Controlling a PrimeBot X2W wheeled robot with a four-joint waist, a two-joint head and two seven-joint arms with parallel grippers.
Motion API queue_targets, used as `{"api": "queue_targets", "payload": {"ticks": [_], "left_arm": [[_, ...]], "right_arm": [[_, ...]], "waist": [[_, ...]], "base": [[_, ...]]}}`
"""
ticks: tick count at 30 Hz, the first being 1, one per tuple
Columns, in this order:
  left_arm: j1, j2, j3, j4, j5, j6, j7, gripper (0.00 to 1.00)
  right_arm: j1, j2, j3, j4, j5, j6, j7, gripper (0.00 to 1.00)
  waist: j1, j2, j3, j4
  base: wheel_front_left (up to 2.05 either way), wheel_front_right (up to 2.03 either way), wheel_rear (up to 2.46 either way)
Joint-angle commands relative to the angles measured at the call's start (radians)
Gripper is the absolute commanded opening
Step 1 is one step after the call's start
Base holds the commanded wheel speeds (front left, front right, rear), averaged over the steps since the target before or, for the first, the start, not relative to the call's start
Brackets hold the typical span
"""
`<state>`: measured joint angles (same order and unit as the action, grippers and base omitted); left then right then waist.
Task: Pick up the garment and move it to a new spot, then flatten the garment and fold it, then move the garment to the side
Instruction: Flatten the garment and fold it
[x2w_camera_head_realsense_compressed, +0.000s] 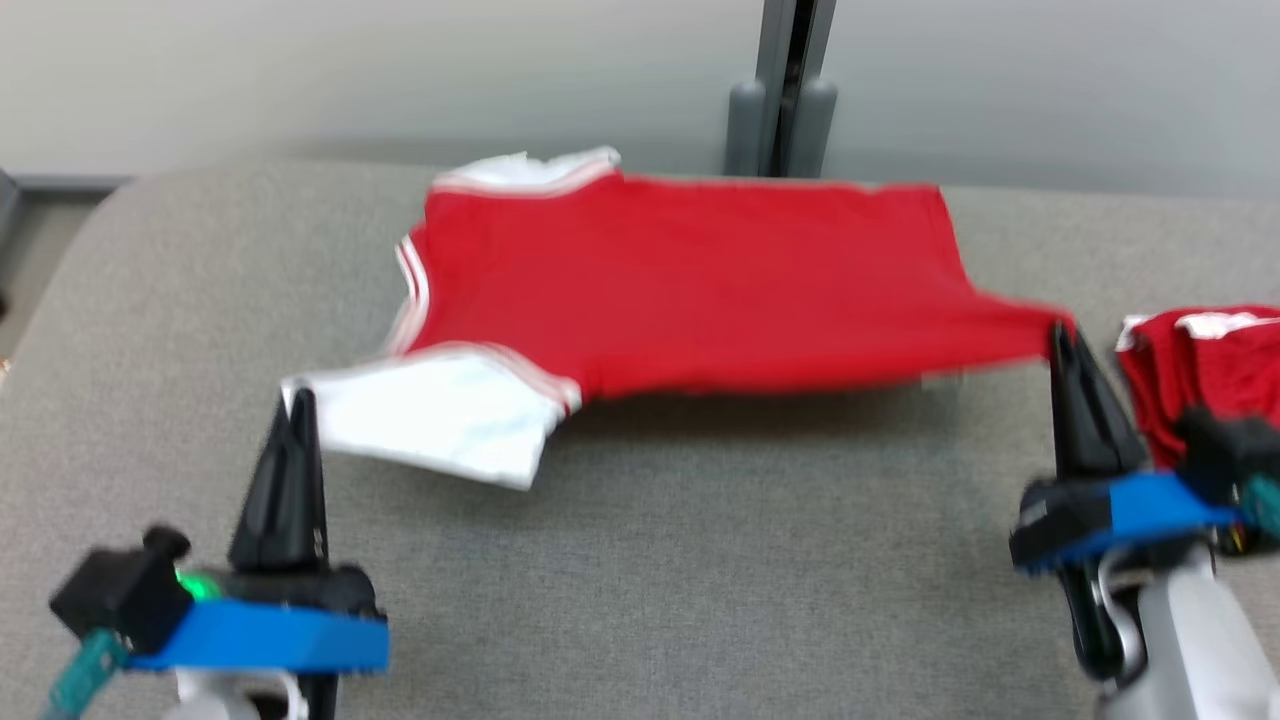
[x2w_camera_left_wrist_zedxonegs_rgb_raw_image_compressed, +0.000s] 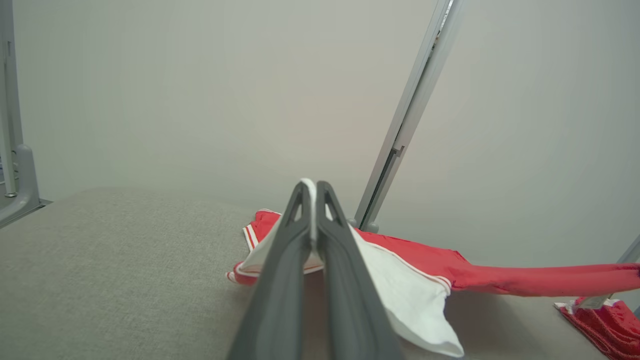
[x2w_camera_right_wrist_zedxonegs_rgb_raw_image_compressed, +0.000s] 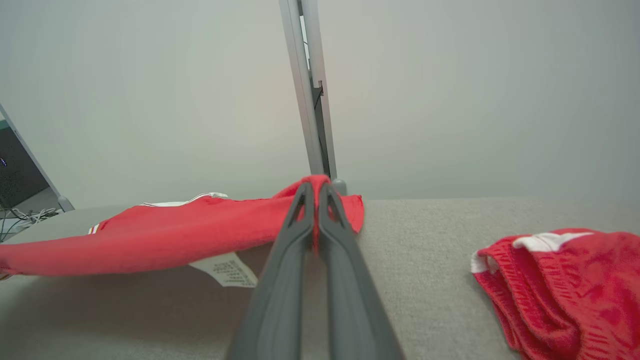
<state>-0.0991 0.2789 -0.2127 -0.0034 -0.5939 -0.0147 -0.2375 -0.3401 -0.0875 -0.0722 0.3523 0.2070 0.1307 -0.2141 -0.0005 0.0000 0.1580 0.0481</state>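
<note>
A red garment (x2w_camera_head_realsense_compressed: 690, 280) with white sleeves and striped trim is stretched over the grey table (x2w_camera_head_realsense_compressed: 640, 560), its near edge lifted off the surface. My left gripper (x2w_camera_head_realsense_compressed: 298, 397) is shut on the tip of the white sleeve (x2w_camera_head_realsense_compressed: 440, 410) at the lower left; white cloth shows between its fingertips in the left wrist view, gripper (x2w_camera_left_wrist_zedxonegs_rgb_raw_image_compressed: 312, 184). At the right, my right gripper (x2w_camera_head_realsense_compressed: 1060, 330) is shut on the garment's red bottom corner, pulled into a point. In the right wrist view, gripper (x2w_camera_right_wrist_zedxonegs_rgb_raw_image_compressed: 315, 182), red cloth is pinched and a white care label (x2w_camera_right_wrist_zedxonegs_rgb_raw_image_compressed: 227, 270) hangs below the garment (x2w_camera_right_wrist_zedxonegs_rgb_raw_image_compressed: 165, 235).
A second red and white piece of clothing (x2w_camera_head_realsense_compressed: 1200, 370) lies folded at the table's right edge, just beside my right gripper, clothing (x2w_camera_right_wrist_zedxonegs_rgb_raw_image_compressed: 565, 280). A grey upright post (x2w_camera_head_realsense_compressed: 785, 90) stands behind the table against a pale wall. The table's left corner is rounded.
</note>
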Motion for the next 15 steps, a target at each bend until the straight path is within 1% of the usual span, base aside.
{"api": "queue_targets", "payload": {"ticks": [1, 6, 9, 12, 15], "left_arm": [[0.038, 0.006, -0.006, -0.035, 0.006, 0.013, 0.009, 0.0], [0.22, 0.035, -0.015, -0.203, 0.024, 0.078, 0.069, 0.0], [0.293, 0.049, -0.008, -0.284, 0.021, 0.114, 0.104, 0.0], [0.331, 0.055, -0.008, -0.327, 0.015, 0.131, 0.13, 0.0], [0.341, 0.052, -0.015, -0.315, 0.005, 0.134, 0.146, 0.0]], "right_arm": [[0.063, 0.008, -0.007, -0.049, 0.007, 0.0, 0.019, 0.0], [0.296, 0.027, -0.025, -0.314, -0.003, 0.0, 0.142, 0.0], [0.386, 0.034, -0.032, -0.425, 0.0, 0.0, 0.214, 0.0], [0.442, 0.037, -0.036, -0.475, -0.007, 0.0, 0.275, 0.0], [0.459, 0.037, -0.041, -0.458, -0.033, 0.0, 0.311, 0.0]], "waist": [[0.0005, 0.0, -0.05, -0.033], [0.0005, 0.0, -0.085, -0.033], [0.0005, 0.0, -0.089, -0.032], [0.0005, 0.0, -0.085, -0.029], [0.0005, 0.0, -0.08, -0.028]], "base": [[0.0, 0.0, 0.0], [0.0, 0.0, 0.0], [0.0, 0.0, 0.0], [0.0, 0.0, 0.0], [0.0, 0.0, 0.0]]}}
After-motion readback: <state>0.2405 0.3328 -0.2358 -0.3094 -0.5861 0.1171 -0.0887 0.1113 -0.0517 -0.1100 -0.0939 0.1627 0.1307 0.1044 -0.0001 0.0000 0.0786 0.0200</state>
